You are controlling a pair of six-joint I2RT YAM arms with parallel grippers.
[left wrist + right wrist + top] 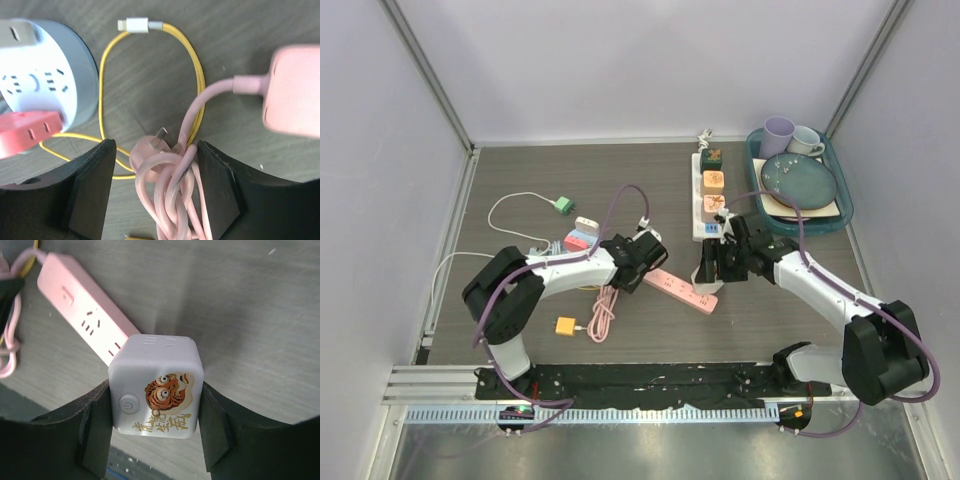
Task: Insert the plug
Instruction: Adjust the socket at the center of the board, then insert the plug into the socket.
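My right gripper [156, 407] is shut on a white cube plug [156, 387] with a tiger picture and a power button, one finger on each side. It hangs over the near end of the pink power strip [85, 315], whose sockets face up. In the top view the right gripper [708, 265] is by the strip [680, 290]. My left gripper [156, 167] is open, straddling the strip's coiled pink cable [175, 195] and its pink plug [150, 152]. The right finger [220, 185] touches the coil; the left finger stands apart.
A round white socket hub [45, 75] with a red cube adapter [27, 132] sits left of the coil, and a yellow charging cable [150, 25] loops behind. A white strip with orange cubes [712, 190] and a teal tray [847, 205] of dishes stand at the back right.
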